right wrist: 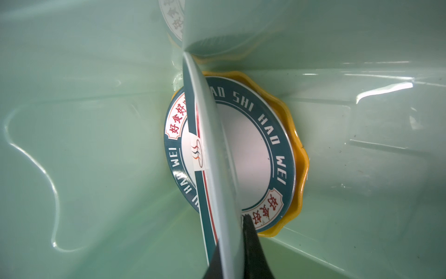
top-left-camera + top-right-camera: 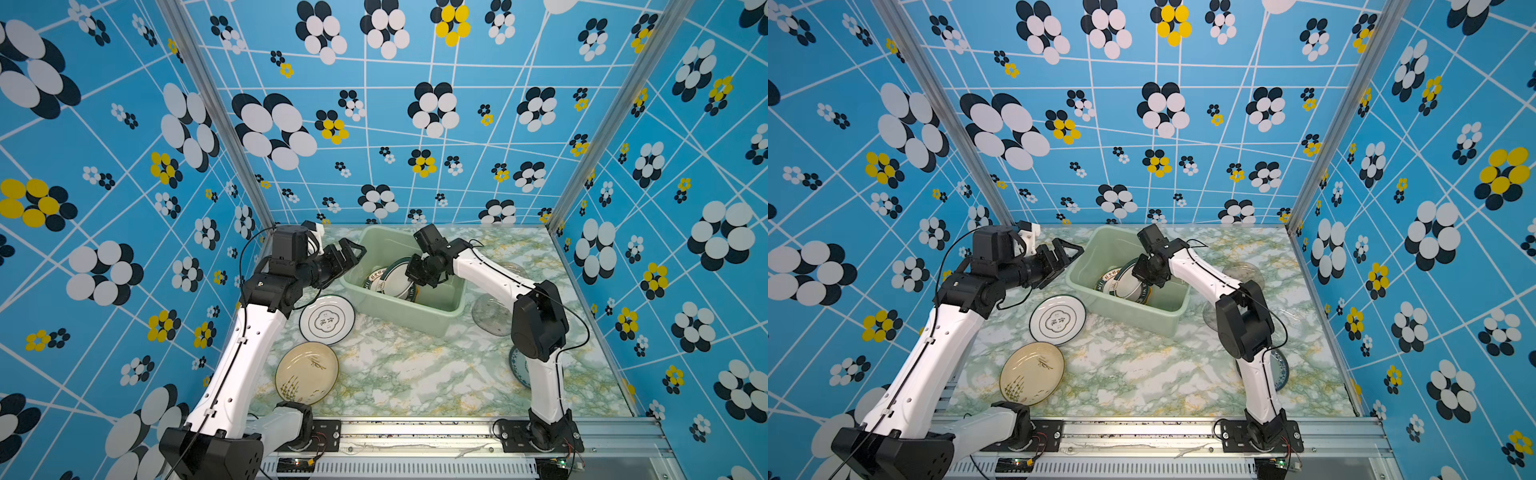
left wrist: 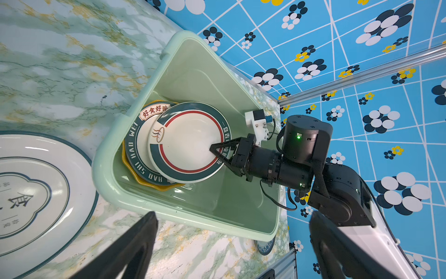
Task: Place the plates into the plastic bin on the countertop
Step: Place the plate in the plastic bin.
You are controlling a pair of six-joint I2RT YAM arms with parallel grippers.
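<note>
The plastic bin [image 2: 399, 320] [image 2: 1129, 322] stands at the back of the countertop [image 2: 415, 374]. My right gripper [image 2: 409, 276] [image 3: 212, 148] [image 1: 231, 236] reaches into it, shut on the rim of a white plate with a dark green rim and red ring [image 3: 188, 142] [image 1: 217, 169]. This plate hangs tilted over a lettered dark-rimmed plate [image 3: 135, 149] [image 1: 253, 149] that rests on a yellow scalloped plate [image 1: 299, 169]. My left gripper [image 2: 353, 251] [image 2: 1067, 251] [image 3: 233, 217] hovers open and empty by the bin's left side.
Left of the bin lie a white dark-rimmed plate [image 2: 327, 320] [image 2: 1057, 320] and a cream plate with plant drawings [image 2: 306, 372]. Two clear glass plates [image 2: 490, 313] [image 2: 1244, 272] and a blue-white plate [image 2: 519, 368] lie right, partly under my right arm. Patterned walls enclose three sides.
</note>
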